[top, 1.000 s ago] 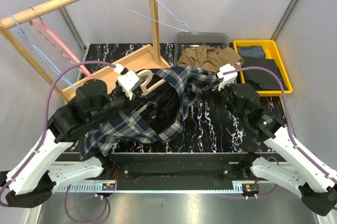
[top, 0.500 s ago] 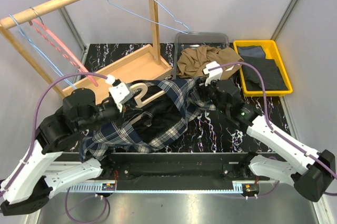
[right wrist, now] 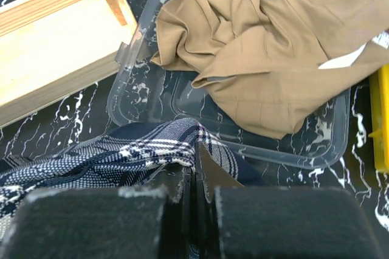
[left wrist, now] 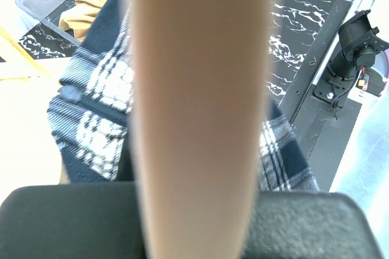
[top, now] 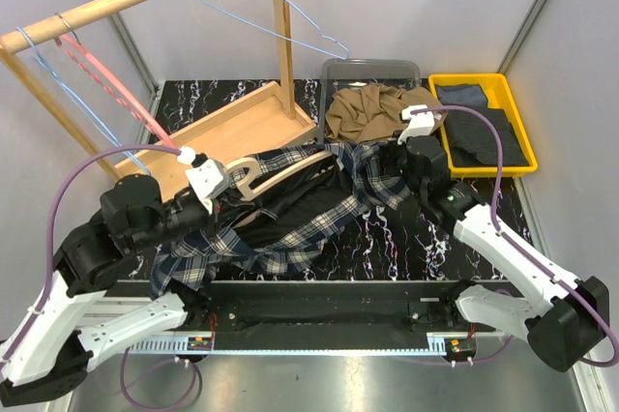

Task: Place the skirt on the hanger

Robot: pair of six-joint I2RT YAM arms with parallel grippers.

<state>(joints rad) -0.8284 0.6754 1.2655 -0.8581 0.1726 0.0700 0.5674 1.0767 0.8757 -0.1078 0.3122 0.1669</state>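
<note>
The tan cloth (top: 372,107) lies crumpled in a clear bin (top: 372,68), and it also shows in the right wrist view (right wrist: 273,58) and the left wrist view (left wrist: 91,3). The light-blue wire hanger (top: 276,20) hangs from the wooden rail. My left gripper (top: 230,190) is shut on a thick pale wooden hanger (left wrist: 197,89) that carries the dark plaid skirt (top: 290,228). My right gripper (top: 385,156) is shut on an edge of that plaid skirt (right wrist: 140,152), just in front of the bin. My right gripper touches the skirt.
A wooden rack with a tray base (top: 227,127) stands at the back left, bearing a pink hanger (top: 97,73) and another blue wire hanger (top: 58,83). A yellow bin (top: 517,117) with dark grey cloth sits at the back right.
My right gripper has shut on the plaid skirt's edge near the bin. The left arm drew back to the left with the wooden hanger, and the skirt is stretched between the two.
</note>
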